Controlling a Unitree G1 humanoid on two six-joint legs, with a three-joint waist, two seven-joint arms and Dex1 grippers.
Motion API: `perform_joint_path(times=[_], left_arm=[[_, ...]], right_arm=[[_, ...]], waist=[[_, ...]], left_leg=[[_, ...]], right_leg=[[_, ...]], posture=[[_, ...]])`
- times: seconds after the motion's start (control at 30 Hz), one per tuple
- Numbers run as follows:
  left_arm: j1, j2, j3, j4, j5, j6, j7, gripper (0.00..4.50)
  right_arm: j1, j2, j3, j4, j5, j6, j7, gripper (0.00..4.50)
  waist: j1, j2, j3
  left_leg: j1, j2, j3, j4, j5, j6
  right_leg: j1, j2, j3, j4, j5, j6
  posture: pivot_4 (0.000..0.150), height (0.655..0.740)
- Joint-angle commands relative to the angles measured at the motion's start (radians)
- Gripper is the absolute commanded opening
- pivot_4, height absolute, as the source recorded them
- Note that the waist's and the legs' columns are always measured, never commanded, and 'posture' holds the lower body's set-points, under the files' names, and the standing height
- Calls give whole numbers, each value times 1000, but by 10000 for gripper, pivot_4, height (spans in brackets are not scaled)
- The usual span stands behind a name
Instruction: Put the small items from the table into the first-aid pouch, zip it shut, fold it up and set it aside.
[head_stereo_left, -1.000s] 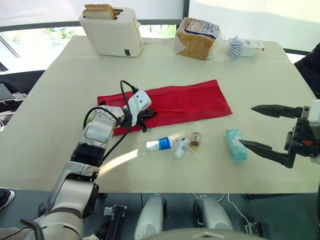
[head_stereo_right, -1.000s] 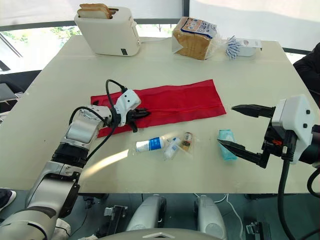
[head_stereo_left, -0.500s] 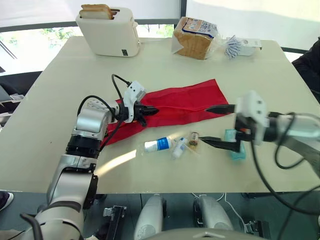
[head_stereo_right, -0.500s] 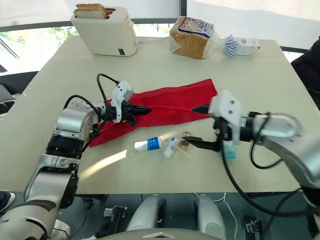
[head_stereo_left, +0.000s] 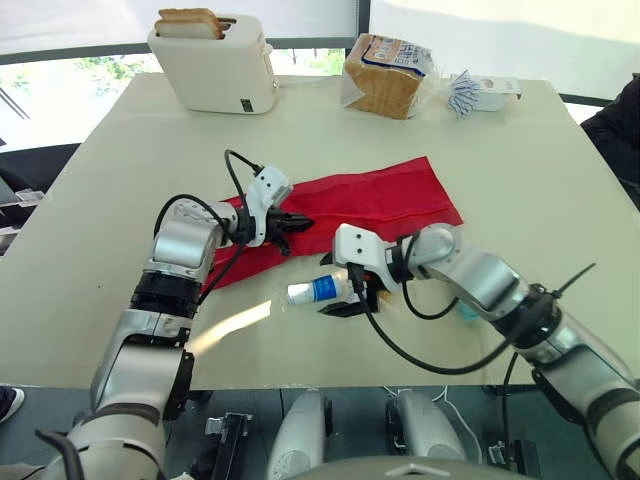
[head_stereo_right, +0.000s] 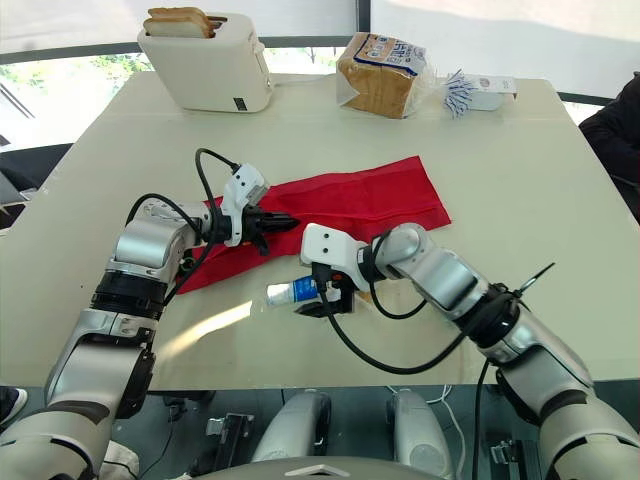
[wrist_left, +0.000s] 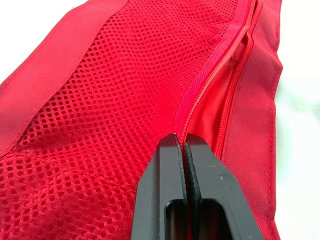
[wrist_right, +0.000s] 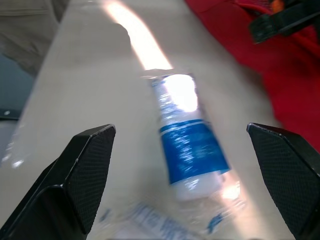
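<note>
The red first-aid pouch (head_stereo_left: 380, 200) lies flat across the middle of the table. My left gripper (head_stereo_left: 290, 222) is shut on the pouch's zipper edge (wrist_left: 200, 120) at its left end, beside the mesh panel (wrist_left: 100, 100). A white-and-blue tube (head_stereo_left: 315, 291) lies on the table in front of the pouch. My right gripper (head_stereo_left: 345, 290) stands open over it, one finger on each side of the tube (wrist_right: 187, 135), not touching it. The other small items lie under my right arm, mostly hidden.
At the back of the table (head_stereo_left: 120, 200) stand a white toaster (head_stereo_left: 215, 60) with bread in it, a bagged loaf (head_stereo_left: 390, 75) and a small box with packets (head_stereo_left: 485, 92). A person's dark sleeve (head_stereo_left: 625, 120) shows at the right edge.
My right arm has swung left from the table's right side, past the teal pack, to the tube. My left gripper has kept hold of the pouch's edge and raised it slightly.
</note>
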Motion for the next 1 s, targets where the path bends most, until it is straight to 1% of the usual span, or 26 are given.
perform_joint_path(times=[0.03, 0.07, 0.1, 0.17, 0.2, 0.23, 0.27, 0.33, 0.37, 0.43, 0.5, 0.57, 0.63, 0.7, 0.77, 0.83, 1.0], left_arm=[[3, 10, 22, -47, -5, -8, 11, 165], [5, 10, 24, -51, -6, -6, 15, 0], [6, 10, 26, -54, -7, -5, 17, 0], [11, 11, 27, -60, -8, -4, 23, 0], [14, 11, 28, -61, -8, -5, 26, 0], [18, 11, 29, -63, -8, -6, 29, 0], [22, 11, 31, -66, -9, -4, 33, 0], [27, 9, 33, -72, -13, -1, 38, 0], [28, 8, 34, -74, -15, 1, 40, 0], [30, 6, 36, -76, -18, 1, 44, 0], [31, 3, 39, -73, -21, -1, 48, 0], [32, -3, 46, -67, -27, -2, 53, 0], [32, -10, 55, -61, -36, -1, 53, 0], [32, -12, 59, -56, -39, -4, 53, 0], [33, -14, 61, -55, -42, -9, 49, 0], [36, -17, 68, -58, -50, -14, 47, 0], [57, -31, 86, -85, -85, -17, 34, 0]], right_arm=[[-11, 23, 6, 33, -52, -50, 24, 42533], [-8, 29, 10, 47, -62, -56, 35, 38992], [-7, 34, 14, 62, -72, -63, 44, 36650], [-4, 43, 15, 87, -91, -78, 59, 26955], [-4, 48, 12, 97, -98, -84, 64, 23922], [-4, 52, 8, 104, -105, -88, 70, 18330], [-4, 54, 2, 106, -111, -90, 75, 14700], [-2, 57, -14, 101, -114, -87, 83, 2861], [3, 58, -29, 89, -103, -75, 87, 545], [15, 58, -72, 56, -68, -28, 90, 545], [26, 75, -152, 19, -1, 63, 72, 545], [29, 87, -237, -26, 71, 217, 38, 545], [21, 104, -328, -65, 126, 430, -33, 545], [14, 110, -370, -89, 136, 544, -97, 545], [10, 116, -408, -105, 139, 607, -152, 545], [0, 151, -464, -85, 135, 648, -225, 545], [-26, 217, -510, 20, 72, 653, -395, 545]], waist=[[0, 0, 0], [0, 0, 0], [0, 0, 0], [-1, 0, 0], [-1, 0, 0], [-1, 0, 0], [-1, 0, 0], [-1, 0, 0], [-1, 0, 0], [-1, 0, 0], [0, 0, 0], [0, 0, 0], [1, 0, 0], [1, 0, 0], [1, 0, 0], [1, 0, 0], [-1, 0, 0]], left_leg=[[0, 0, 0, 0, 0, 0], [0, 0, 0, 0, 0, -1], [0, 0, 0, 0, 0, -1], [0, 0, 0, 0, 0, 0], [0, 0, 0, 0, 0, 0], [0, 0, 0, 0, 0, 0], [0, 0, 0, 0, 0, 0], [0, 0, -1, 0, 0, 0], [0, 0, -1, 0, 0, 0], [0, 0, -1, 0, 0, 0], [0, 0, -1, 0, 0, 0], [0, 0, -1, 0, 0, 0], [0, 0, -2, 0, 0, 0], [0, 0, -2, 0, 0, 0], [0, 0, -2, 0, -1, 1], [0, 0, -2, 0, -1, 1], [0, 0, 0, -1, -1, 1]], right_leg=[[0, 0, 0, 0, 0, 0], [0, 0, 0, 0, 0, 0], [0, 0, 0, 0, 0, 0], [0, 0, 0, 0, 0, 0], [0, 0, 0, 0, 0, 0], [0, 0, 0, 0, 0, 0], [0, 0, 0, 0, 0, 0], [0, 0, 0, 0, 0, 0], [0, 0, 0, 0, 0, 0], [0, 0, 0, 0, 0, 0], [0, 0, 0, 0, 0, 0], [0, 0, 1, 0, 0, 0], [0, 0, 0, 1, 0, 0], [0, 0, 0, 1, 0, 0], [0, -1, 0, 1, 0, 0], [0, 0, 1, 1, 0, 0], [-1, 0, 2, 1, 0, 0]], posture=[[1500, 7400], [1500, 7400], [1500, 7400], [1500, 7400], [1500, 7400], [1500, 7400], [1500, 7400], [1500, 7400], [1500, 7400], [1500, 7400], [1500, 7400], [1500, 7400], [1500, 7400], [1500, 7400], [1500, 7400], [1500, 7400], [1500, 7400]])
